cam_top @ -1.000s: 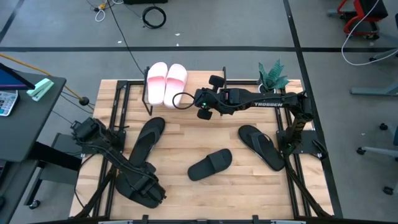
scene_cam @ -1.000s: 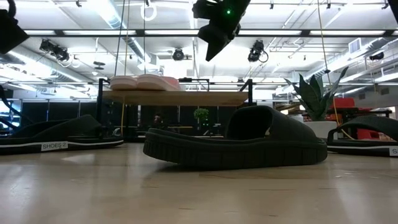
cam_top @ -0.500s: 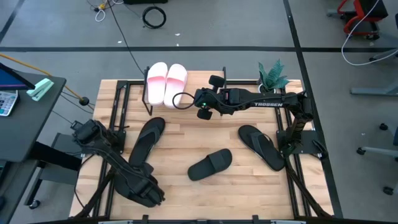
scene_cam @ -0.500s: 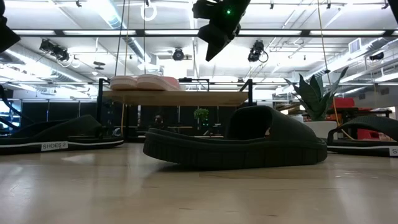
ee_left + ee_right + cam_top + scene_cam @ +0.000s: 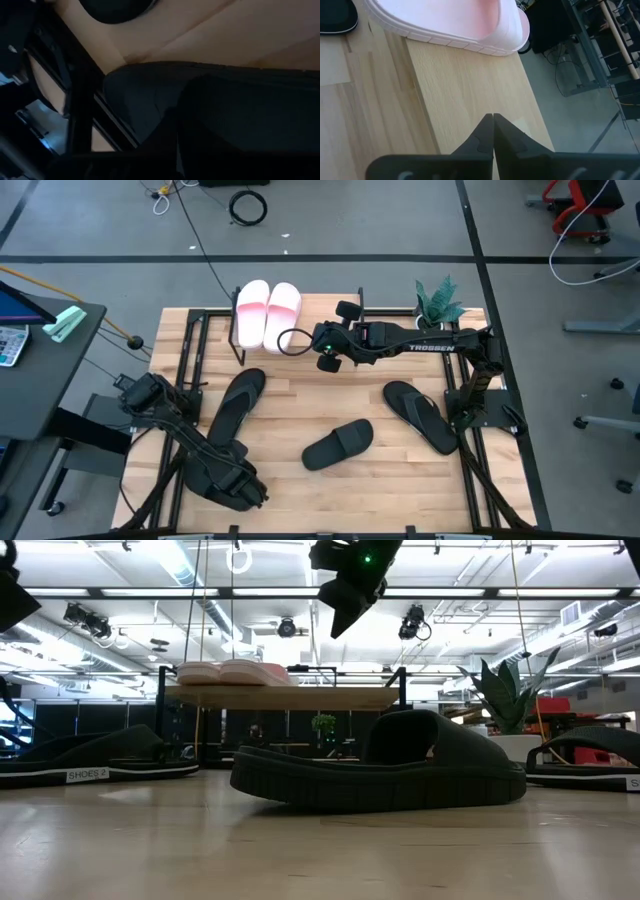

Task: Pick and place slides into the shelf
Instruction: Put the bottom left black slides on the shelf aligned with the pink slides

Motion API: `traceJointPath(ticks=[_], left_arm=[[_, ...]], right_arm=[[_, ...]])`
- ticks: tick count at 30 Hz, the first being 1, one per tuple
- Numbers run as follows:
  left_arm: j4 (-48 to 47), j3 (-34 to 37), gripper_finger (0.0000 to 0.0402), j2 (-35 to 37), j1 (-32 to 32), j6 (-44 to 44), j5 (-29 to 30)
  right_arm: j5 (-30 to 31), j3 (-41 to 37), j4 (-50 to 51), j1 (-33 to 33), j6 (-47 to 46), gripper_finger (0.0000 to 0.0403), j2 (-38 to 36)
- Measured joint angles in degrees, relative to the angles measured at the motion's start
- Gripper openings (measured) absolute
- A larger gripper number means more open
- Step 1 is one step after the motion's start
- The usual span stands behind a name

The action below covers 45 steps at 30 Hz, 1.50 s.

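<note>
Two pale pink slides (image 5: 267,310) (image 5: 235,672) (image 5: 445,20) lie side by side, soles down, on the left part of the shelf's wooden top board (image 5: 325,312) (image 5: 290,697) (image 5: 470,85). My right gripper (image 5: 325,358) (image 5: 336,630) (image 5: 493,117) hovers shut and empty above the board's bare right part. Three black slides rest on the table: left (image 5: 235,402), middle (image 5: 338,445) (image 5: 380,775), right (image 5: 420,415). My left gripper (image 5: 235,485) is low at the near left corner, over another black slide (image 5: 200,110) that fills its wrist view.
A potted plant (image 5: 437,302) (image 5: 505,700) stands at the far right corner beside the shelf. Black metal arm frames (image 5: 190,350) run along the table's left and right sides. Bare wood (image 5: 320,395) shows between the shelf and the middle slide.
My left arm has wavered slightly at the near left corner and stands about where it was. My right gripper and the slides have kept still.
</note>
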<state>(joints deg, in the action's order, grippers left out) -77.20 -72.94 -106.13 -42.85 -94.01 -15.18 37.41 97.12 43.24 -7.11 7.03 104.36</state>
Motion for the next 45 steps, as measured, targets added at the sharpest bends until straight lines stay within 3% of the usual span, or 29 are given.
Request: traceJointPath(ticks=[8,15,20,25,31,36,45], left_arm=[[-13.3,-10.1,0.0002,-0.2,1.5,2.2,9.8],[-13.0,-19.3,0.0001,0.7,4.3,9.4,23.2],[-13.1,-24.3,0.0001,0.6,6.7,22.7,39.0],[-12.9,-25.9,0.0,0.6,10.6,38.8,50.2],[-12.9,-25.9,0.0,0.6,16.6,54.2,67.4],[-10.2,-25.9,0.0,0.7,21.2,65.1,81.5],[6.4,-25.9,0.0,0.7,31.1,93.1,83.3]], right_arm=[[0.0,0.0,-0.2,-0.1,0.3,0.0005,0.0],[0.1,0.0,0.1,-1.3,0.6,0.0007,0.0],[0.0,0.0,3.9,-3.1,0.5,0.0003,0.0],[1.4,0.0,15.2,-5.2,-5.5,0.0003,-0.6],[9.0,0.0,32.1,-6.5,-21.2,0.0003,-2.3],[17.4,0.0,38.9,-6.6,-30.8,0.0005,-4.7],[23.6,0.0,40.3,-6.6,-35.8,0.0005,-13.7]])
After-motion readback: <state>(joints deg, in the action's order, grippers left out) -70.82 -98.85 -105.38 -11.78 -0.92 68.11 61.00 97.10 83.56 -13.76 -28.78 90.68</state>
